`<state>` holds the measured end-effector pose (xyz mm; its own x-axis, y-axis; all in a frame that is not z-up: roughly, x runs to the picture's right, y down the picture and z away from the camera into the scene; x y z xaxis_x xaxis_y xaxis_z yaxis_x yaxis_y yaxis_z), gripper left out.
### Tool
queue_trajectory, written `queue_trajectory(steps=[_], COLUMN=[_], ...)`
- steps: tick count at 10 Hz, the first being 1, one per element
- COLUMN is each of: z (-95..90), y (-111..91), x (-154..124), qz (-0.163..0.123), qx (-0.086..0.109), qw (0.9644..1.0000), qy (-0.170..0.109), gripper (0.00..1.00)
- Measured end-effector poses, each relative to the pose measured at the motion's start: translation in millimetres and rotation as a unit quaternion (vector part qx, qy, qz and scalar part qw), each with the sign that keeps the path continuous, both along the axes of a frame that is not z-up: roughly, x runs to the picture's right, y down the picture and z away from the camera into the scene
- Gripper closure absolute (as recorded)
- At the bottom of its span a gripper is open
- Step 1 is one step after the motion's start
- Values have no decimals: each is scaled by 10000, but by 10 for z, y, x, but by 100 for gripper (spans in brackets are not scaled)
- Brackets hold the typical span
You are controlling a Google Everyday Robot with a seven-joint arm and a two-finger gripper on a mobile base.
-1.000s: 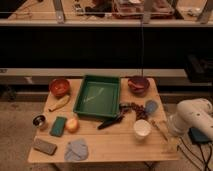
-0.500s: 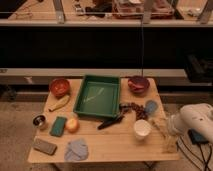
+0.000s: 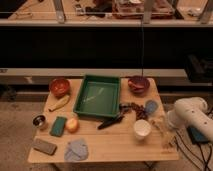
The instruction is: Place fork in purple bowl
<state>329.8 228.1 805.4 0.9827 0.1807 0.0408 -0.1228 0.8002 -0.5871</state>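
Note:
The fork [image 3: 159, 124] is a slim brown utensil lying on the table's right side, just right of the white cup [image 3: 142, 128]. The purple bowl [image 3: 138, 84] is a small dark maroon bowl at the back right of the table, right of the green tray [image 3: 98, 107]. My white arm [image 3: 192, 116] reaches in from the right. My gripper [image 3: 167, 134] is at its end, low over the table's right front edge, close beside the fork. The fork lies flat on the wood.
An orange bowl [image 3: 59, 86], a banana [image 3: 59, 103], a small can [image 3: 39, 121], a green sponge [image 3: 58, 126], an orange fruit [image 3: 72, 124], a grey block [image 3: 44, 146] and a blue cloth [image 3: 76, 150] lie on the left. A black-handled utensil [image 3: 111, 122] and a blue item [image 3: 151, 106] lie mid-right. A pale green utensil [image 3: 96, 94] lies in the tray.
My arm has shifted only slightly at the table's right edge. The fork, the bowls and the other things have not moved.

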Motion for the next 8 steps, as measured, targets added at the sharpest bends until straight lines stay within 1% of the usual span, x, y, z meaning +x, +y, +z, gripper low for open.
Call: queue_trajectory(steps=[5, 6, 7, 8], z=[185, 203, 215, 229], y=[97, 111, 115, 119], x=[61, 67, 75, 64], qz=[56, 53, 55, 59], qx=[-223, -250, -273, -309], qw=[9996, 9996, 9995, 9994], qy=[146, 155, 164, 135], gripper=[20, 22, 28, 38])
